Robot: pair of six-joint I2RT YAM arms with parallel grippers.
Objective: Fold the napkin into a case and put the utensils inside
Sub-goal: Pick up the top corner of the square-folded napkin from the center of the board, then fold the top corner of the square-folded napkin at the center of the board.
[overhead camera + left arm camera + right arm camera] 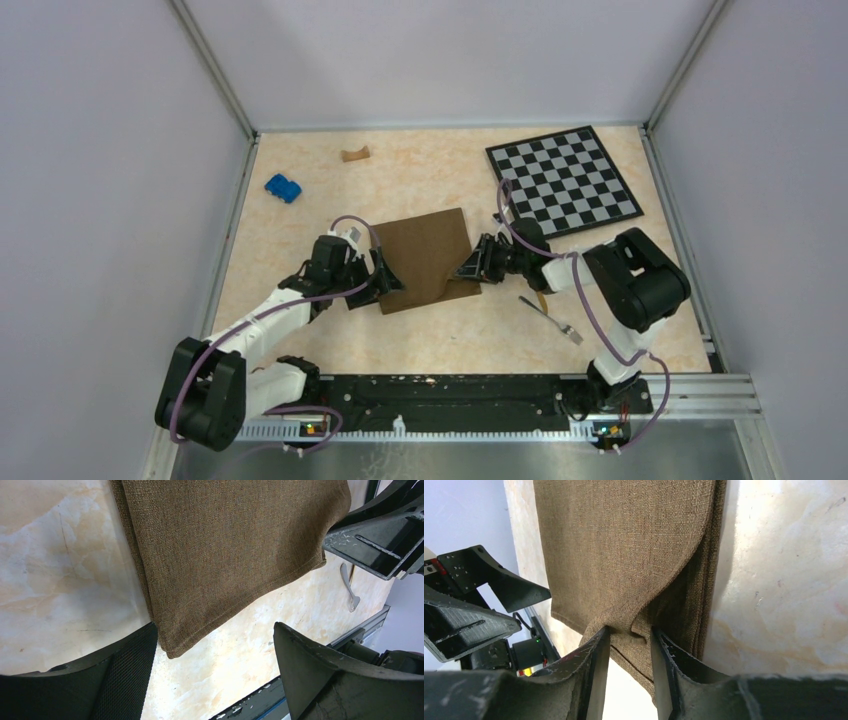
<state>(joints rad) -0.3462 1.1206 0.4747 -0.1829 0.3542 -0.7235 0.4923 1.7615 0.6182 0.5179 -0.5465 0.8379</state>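
Folded napkin (425, 250) lies mostly flat, about square. Right end effector (630, 635) is partly open at its near corner, left end effector (216, 630) gapes wide, gripping nothing.

One napkin (425, 255), one fork (555, 322), one knife (541, 299), one checkerboard (565, 180), one blue block (283, 187), one tan piece (354, 154).

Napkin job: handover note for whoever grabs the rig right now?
left gripper: open at the near-left corner of the napkin, holding nothing.
right gripper: partly open at the near-right edge, cloth puckered up.
The napkin lies mid-table, layered, not yet a narrow case.
fork and knife: on the table by the right arm, outside the cloth.
To do: finish folding, then insert both.
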